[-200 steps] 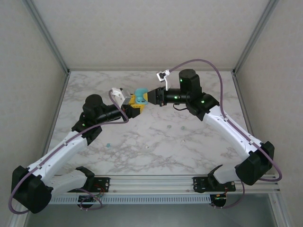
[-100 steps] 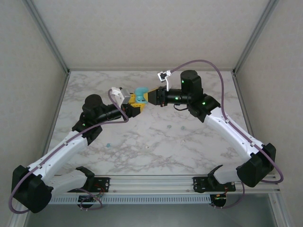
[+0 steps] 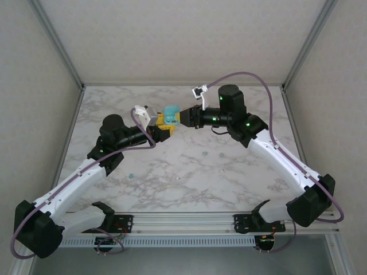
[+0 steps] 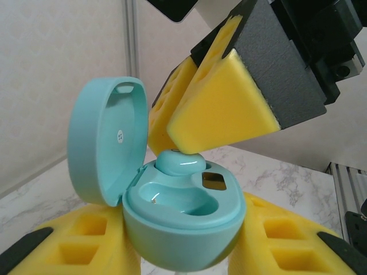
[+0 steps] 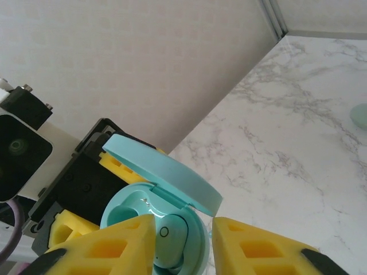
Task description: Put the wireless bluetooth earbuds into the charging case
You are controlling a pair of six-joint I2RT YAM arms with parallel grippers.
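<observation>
Both arms meet above the far middle of the marble table (image 3: 229,183); the left claw (image 4: 183,252) clamps the mint charging case (image 4: 189,223) between its yellow foam fingers, holding it off the table with the lid swung open; the right claw (image 4: 192,123) comes in from the right, opening over a mint earbud (image 4: 180,162); the earbud sits partly down in one well of the case, touching the rim.
</observation>
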